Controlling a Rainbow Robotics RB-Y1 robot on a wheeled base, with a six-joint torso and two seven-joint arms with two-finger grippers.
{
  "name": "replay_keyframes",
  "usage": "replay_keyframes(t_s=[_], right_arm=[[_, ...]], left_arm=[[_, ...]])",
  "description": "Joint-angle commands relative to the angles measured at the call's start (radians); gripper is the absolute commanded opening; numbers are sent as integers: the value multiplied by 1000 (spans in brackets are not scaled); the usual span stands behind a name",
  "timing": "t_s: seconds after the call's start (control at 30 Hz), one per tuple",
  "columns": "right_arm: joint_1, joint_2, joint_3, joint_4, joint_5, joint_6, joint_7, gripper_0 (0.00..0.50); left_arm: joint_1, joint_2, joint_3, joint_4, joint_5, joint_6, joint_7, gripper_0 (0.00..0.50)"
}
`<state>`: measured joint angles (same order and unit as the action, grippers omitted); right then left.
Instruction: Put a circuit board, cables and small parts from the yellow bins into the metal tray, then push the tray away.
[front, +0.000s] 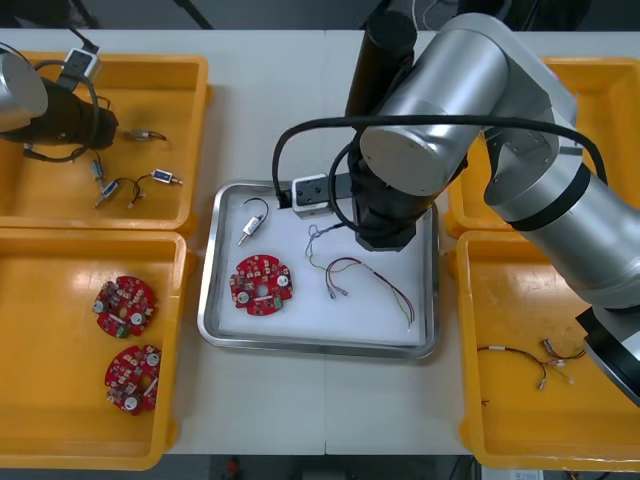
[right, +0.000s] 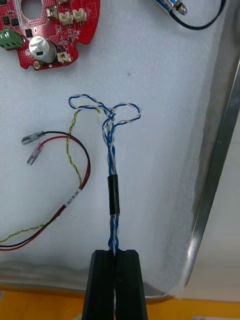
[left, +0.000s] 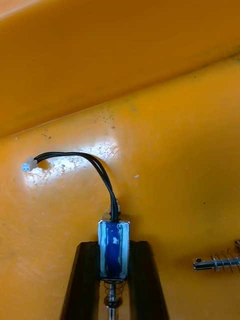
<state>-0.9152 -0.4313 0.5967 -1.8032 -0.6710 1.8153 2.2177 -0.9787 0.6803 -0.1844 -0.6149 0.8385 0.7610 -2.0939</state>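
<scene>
Circuit boards (front: 125, 305), two of them, lay in your near left yellow bin (front: 50, 420), and across the worktop (front: 300, 400) the near right yellow bin (front: 520, 300) held loose cables (front: 520, 362). Beyond those, the metal tray (front: 320, 346) sat between the bins, white inside. It carried a third circuit board (front: 262, 284), a red and yellow cable (front: 372, 282) and a small metal part on a black lead (front: 248, 228). Your right arm (front: 460, 110) hung over the tray's far side. Its jaws were clenched on one end of the twisted blue and white cable (right: 112, 150), whose looped other end lay on the tray floor just beside the red and yellow cable. Farthest out, your left arm (front: 40, 110) was in the far left yellow bin (front: 180, 90). Its jaws were grasping a blue-bodied small metal part (left: 114, 245), its black lead trailing over the bin floor, with other small metal parts (front: 165, 178) lying near.
</scene>
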Motion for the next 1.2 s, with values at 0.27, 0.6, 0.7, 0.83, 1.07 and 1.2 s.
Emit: replay_keyframes(t_s=[0.27,0.6,0.7,0.83,1.07,1.2], right_arm=[[-36,19,143,48,100,-83,39,0],[-17,5,143,137,126,-166,46,0],[-14,3,143,154,145,-195,48,0],[-11,0,143,154,156,-199,46,0],[-5,-12,143,154,126,-199,40,200],[-7,-12,143,154,123,-195,31,500]], left_arm=[[-48,10,26,6,10,8,-129,0],[-55,77,42,-31,47,153,-124,0],[-55,102,66,-49,76,232,-114,0],[-55,128,80,-82,73,291,-104,0],[-54,166,80,-186,56,426,17,0],[-51,168,80,-290,13,528,130,0]])
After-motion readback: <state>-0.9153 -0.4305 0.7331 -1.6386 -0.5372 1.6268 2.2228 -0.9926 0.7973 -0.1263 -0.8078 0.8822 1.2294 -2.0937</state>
